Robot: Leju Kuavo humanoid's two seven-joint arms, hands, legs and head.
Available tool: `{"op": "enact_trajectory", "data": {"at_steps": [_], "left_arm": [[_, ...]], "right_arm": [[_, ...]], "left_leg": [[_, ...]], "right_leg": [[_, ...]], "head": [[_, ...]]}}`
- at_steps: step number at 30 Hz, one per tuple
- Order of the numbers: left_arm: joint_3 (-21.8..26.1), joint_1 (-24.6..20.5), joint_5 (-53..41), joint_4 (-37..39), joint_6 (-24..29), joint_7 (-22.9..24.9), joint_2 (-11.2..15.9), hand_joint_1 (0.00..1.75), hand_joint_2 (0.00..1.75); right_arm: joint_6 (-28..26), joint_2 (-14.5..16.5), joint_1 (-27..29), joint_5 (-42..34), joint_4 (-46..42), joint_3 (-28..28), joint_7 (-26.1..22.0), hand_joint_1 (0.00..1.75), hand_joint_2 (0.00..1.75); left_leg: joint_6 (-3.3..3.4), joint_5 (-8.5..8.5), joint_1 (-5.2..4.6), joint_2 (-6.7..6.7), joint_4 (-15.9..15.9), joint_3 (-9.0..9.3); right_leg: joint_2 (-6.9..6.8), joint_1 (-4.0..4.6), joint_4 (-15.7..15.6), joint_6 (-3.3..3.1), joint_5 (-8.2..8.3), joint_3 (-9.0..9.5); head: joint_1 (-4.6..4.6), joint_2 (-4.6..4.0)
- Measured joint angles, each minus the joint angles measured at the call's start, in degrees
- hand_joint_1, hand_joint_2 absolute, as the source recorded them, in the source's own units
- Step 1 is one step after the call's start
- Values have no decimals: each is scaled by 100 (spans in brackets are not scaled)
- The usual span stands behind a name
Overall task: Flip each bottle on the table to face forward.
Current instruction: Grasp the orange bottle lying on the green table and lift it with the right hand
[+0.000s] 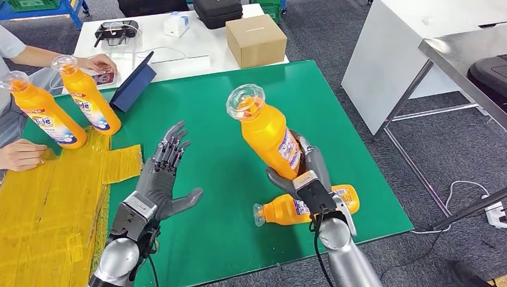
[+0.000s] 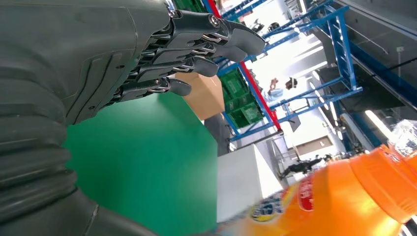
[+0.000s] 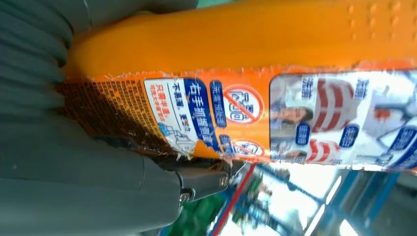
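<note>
A green worktop [image 1: 215, 119] carries the bottles, with sheets of yellow plastic [image 1: 54, 203] spread over its left part. Behind it a white table [image 1: 179, 42] holds a cardboard box [image 1: 256, 39], a dark case [image 1: 217, 11] and a small white box [image 1: 176, 24], and a blue tablet [image 1: 133, 82] leans at the worktop's back edge. A person's hand [image 1: 21, 154] rests on the yellow plastic at the far left, just beside two orange bottles [image 1: 45, 112] that stand upright there.

The right hand [image 1: 305, 173] grips an orange bottle [image 1: 268, 131] around its lower body and holds it above the worktop, tilted, its clear cap up and its torn printed label against the fingers. Another orange bottle [image 1: 308, 204] lies on its side just below that hand, cap pointing left. The left hand [image 1: 164, 176] hovers over the green surface, holding nothing, fingers stretched and thumb out.
</note>
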Motion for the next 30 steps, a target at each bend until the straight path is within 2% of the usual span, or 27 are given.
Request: {"op": "enact_trajectory", "data": {"at_steps": [6,13,20,30], "left_arm": [[-30,-120,120,0,-97,-28,11,0,175],[-68,-194,129,0,-121,-32,13,0,175],[-220,-193,94,0,-162,-56,16,0,175],[-384,-160,13,5,-215,-83,20,0,175]], "right_arm": [[322,127,-123,-26,354,383,-38,175,175],[346,195,-227,-14,632,599,-49,175,175],[297,222,-323,314,852,855,-49,175,175],[265,226,-438,325,996,932,-49,175,175]], "left_leg": [[0,1,0,0,0,0],[1,1,0,0,0,0],[1,1,0,0,0,-1],[1,1,0,0,0,-1]], "right_leg": [[0,0,0,0,0,-1],[0,0,0,0,0,-1],[-1,0,0,-1,0,-1],[0,0,0,0,0,-1]], "head": [[1,0],[1,0],[1,0],[2,0]]}}
